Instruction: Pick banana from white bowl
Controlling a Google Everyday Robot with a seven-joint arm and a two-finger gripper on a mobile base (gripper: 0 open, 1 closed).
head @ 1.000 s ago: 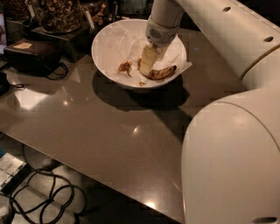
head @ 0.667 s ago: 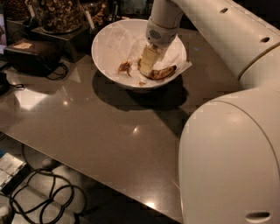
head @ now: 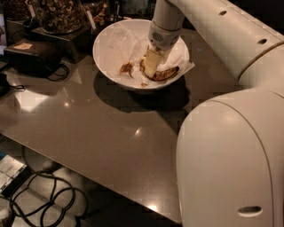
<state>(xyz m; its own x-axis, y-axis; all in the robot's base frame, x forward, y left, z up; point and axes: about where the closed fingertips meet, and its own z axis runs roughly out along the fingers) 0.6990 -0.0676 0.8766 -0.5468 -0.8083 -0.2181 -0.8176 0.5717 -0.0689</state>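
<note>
The pincer [head: 151, 68] is standing low inside the white bowl [head: 106, 33], pointing down from the arm's pale wrist and pressing against or just over the left half of the banana [head: 165, 74]. Whether it is gripping the fruit or sitting open around it, I cannot tell from this view, since the wrist is hiding the contact.

The banana is lying on the crinkled paper lining at the bowl's near right side, its speckled right end sticking out from under the pincer. A small brown scrap [head: 127, 68] is lying just to the left, apart from the pincer.

The bowl is resting on the dark glossy desk [head: 88, 128], near its far edge. Behind it, clear jars of brown snacks [head: 57, 13] are standing on a stand, with a black box [head: 31, 55] beside them at the left. Cables [head: 40, 199] are trailing on the floor below the desk's near edge.

By my reading, the grasp step is in hand: the pincer is placed at the fruit, and the lift is not yet made. The next move is likely calling for a firm but gentle close across the soft, overripe body, then a straight rise clear of the deep rim, without snagging the paper lining.
</note>
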